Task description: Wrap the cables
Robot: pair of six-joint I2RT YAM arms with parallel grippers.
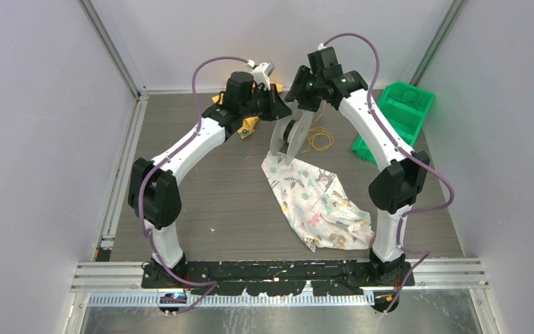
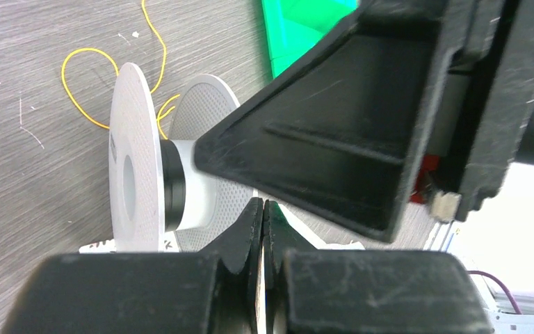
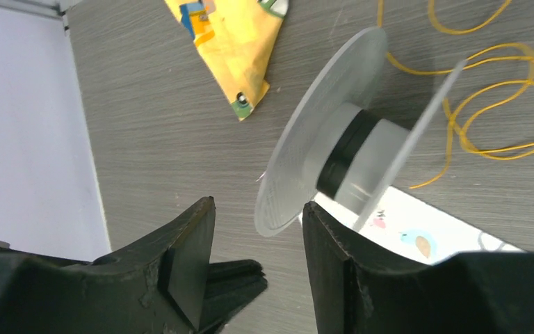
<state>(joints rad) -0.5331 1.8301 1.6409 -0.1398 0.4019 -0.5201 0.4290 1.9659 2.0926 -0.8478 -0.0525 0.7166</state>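
Your grey tabletop (image 1: pixel 201 202) sat between pale walls (image 1: pixel 42 104). Both arms (image 1: pixel 181 149) reached toward 12 o'clock. Your left tool (image 2: pixel 263 212) was together, your right tool (image 3: pixel 257 216) apart. The cables (image 1: pixel 318 139) lay at 1 o'clock.

Top view: soft, even overhead light is falling on the grey table (image 1: pixel 236 209), and the arms are throwing only faint shadows. Left wrist view: the left gripper (image 2: pixel 263 216) is lying close to the lens and blurring, while the lower right corner is burning out to white. Right wrist view: the spool (image 3: pixel 334 167) is showing sharp; the dark right gripper (image 3: pixel 259 206) is losing surface detail.
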